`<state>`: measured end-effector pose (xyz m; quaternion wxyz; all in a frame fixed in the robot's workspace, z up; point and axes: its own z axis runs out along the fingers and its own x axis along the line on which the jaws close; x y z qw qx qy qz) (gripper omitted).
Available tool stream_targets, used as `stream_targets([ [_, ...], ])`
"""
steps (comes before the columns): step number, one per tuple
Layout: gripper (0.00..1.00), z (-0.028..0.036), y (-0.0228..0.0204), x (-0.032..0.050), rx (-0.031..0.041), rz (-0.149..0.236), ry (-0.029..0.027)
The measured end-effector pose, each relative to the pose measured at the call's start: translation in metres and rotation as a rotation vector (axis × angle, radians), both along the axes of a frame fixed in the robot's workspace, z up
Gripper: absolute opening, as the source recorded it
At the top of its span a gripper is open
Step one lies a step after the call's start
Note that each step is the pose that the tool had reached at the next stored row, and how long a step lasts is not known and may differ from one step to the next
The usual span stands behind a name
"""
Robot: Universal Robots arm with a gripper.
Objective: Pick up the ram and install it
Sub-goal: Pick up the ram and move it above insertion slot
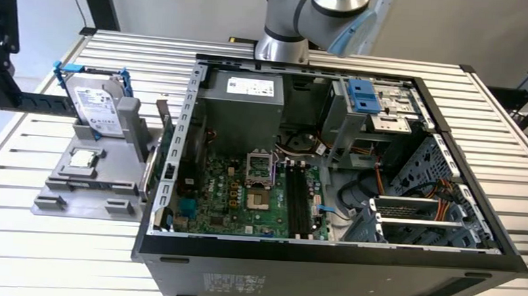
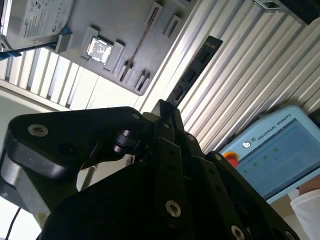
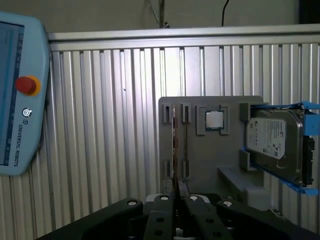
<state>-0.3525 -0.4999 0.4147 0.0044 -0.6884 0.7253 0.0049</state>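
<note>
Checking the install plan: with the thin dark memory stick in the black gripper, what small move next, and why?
Probably start carrying it toward the open black computer case. The gripper is clamped on the dark ram above the slatted metal table near the grey holder, while the long black memory slots on the green motherboard look empty.

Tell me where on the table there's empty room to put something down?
Bare table slats lie below the grey holder at the exterior view's lower left; a narrower strip borders the computer case on that view's right. Crowded: boards and cables inside the case; the hard drive and processor chip on the holder. The pincer holds the ram.
</note>
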Motion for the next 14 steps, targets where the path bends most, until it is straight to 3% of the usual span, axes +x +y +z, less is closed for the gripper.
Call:
stream_targets([
  [3,0.00,-0.0003,0.0000,0.0044,-0.0001,0.000,0.0001],
  [10,0.00,-0.0008,0.0000,0.0240,-0.0001,0.000,0.0001],
  [14,0.00,-0.0009,0.0000,0.0256,-0.0001,0.000,0.0002],
])
